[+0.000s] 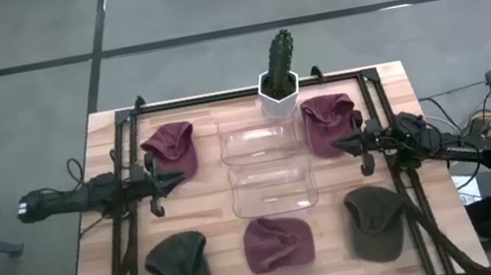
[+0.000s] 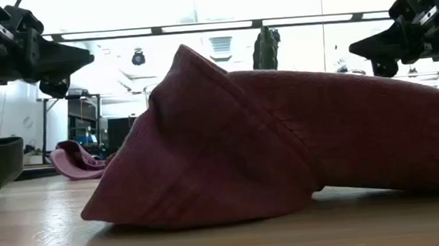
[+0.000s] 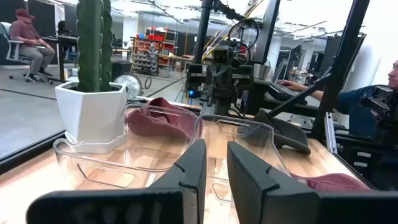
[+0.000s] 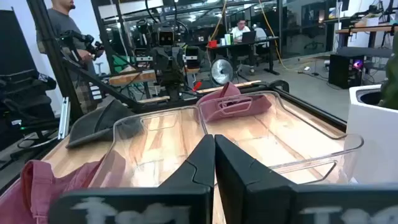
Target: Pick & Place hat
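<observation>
Hats lie around the table in the high view, five of them, none held: a maroon hat (image 1: 171, 151) at about ten o'clock from the table's middle, a second maroon hat (image 1: 328, 124) at two o'clock, a dark green hat (image 1: 178, 268) at seven o'clock, a third maroon hat (image 1: 278, 242) at six o'clock, and another dark green hat (image 1: 377, 222) at four o'clock. The ten-o'clock hat sits just beside the left gripper (image 1: 175, 178), at roughly twelve o'clock from its tips; whether they touch cannot be told. That gripper's jaws stand slightly parted with nothing between them, as the left wrist view shows. The two-o'clock hat lies just beside the right gripper (image 1: 338, 146), at about eleven o'clock from its tips, and those jaws are pressed together, empty. Between the two grippers, at the centre, sit two clear plastic bins (image 1: 266, 167), one behind the other. A cactus in a white pot (image 1: 278, 82) stands at twelve o'clock near the table's (image 1: 220, 224) far edge. A person (image 3: 32, 41) sits in the room beyond.
</observation>
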`<state>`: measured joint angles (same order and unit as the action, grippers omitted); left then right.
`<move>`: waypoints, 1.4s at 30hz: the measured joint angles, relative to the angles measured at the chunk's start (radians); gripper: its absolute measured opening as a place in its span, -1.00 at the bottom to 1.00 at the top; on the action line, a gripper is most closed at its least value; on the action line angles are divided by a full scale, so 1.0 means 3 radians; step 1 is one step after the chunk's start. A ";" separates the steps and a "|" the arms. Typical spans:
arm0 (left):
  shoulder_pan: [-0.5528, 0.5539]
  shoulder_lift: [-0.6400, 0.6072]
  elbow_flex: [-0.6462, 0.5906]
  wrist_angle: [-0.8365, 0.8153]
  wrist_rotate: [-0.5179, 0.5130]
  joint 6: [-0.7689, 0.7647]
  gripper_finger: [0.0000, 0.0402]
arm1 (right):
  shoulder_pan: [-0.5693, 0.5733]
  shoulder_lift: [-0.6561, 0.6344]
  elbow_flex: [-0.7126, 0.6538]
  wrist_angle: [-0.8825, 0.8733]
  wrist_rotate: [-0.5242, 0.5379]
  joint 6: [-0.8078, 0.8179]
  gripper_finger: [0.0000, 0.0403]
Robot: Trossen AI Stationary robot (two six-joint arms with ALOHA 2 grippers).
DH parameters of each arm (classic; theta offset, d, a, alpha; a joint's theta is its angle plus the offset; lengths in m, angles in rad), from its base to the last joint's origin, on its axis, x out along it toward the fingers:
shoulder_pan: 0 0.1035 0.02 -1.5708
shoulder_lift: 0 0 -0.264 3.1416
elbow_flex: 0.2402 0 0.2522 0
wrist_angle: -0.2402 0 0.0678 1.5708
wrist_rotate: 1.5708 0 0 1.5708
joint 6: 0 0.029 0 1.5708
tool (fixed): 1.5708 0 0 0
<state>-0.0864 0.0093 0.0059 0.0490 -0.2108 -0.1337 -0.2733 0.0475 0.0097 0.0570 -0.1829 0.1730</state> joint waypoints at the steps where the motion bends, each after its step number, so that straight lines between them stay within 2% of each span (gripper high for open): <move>1: -0.0001 0.0000 0.0000 0.0000 0.0000 0.0000 -0.71 | 0.0000 0.0000 -0.0001 0.0000 0.0000 0.0001 -0.96; 14: 0.0000 -0.0001 0.0000 0.0003 0.0000 -0.0003 -0.71 | 0.0001 0.0000 0.0000 0.0009 -0.0001 0.0019 -0.96; 20: -0.0001 0.0000 0.0000 0.0004 0.0000 -0.0006 -0.71 | 0.0001 0.0000 -0.0001 0.0312 -0.0001 0.0178 -0.96; 24: 0.0000 0.0000 0.0000 0.0005 0.0000 -0.0053 -0.71 | 0.0001 0.0010 0.0171 0.0281 -0.0001 0.0185 -0.96; 26: -0.0001 -0.0001 0.0000 0.0005 0.0000 -0.0100 -0.71 | 0.0001 0.0053 0.0377 0.0093 0.0001 0.0178 -0.96; 29: 0.0000 -0.0001 0.0000 0.0006 0.0000 -0.0115 -0.71 | 0.0001 0.0204 0.0801 -0.0487 0.0100 0.0111 -0.96; 36: -0.0001 0.0000 0.0000 0.0006 -0.0001 -0.0115 -0.71 | 0.0001 0.0939 0.1807 -0.2114 0.0812 0.0192 -0.96; 40: -0.0001 0.0000 0.0000 0.0007 -0.0001 -0.0114 -0.71 | 0.0001 0.1393 0.2134 -0.2364 0.1051 0.0366 -0.96; 42: -0.0001 0.0000 0.0000 0.0008 -0.0001 -0.0114 -0.71 | 0.0000 0.1599 0.2258 -0.2467 0.1061 0.0374 -0.96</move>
<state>-0.0868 0.0092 0.0059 0.0513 -0.2111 -0.1680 -0.2732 0.5271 0.6871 -0.6830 0.1352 0.2853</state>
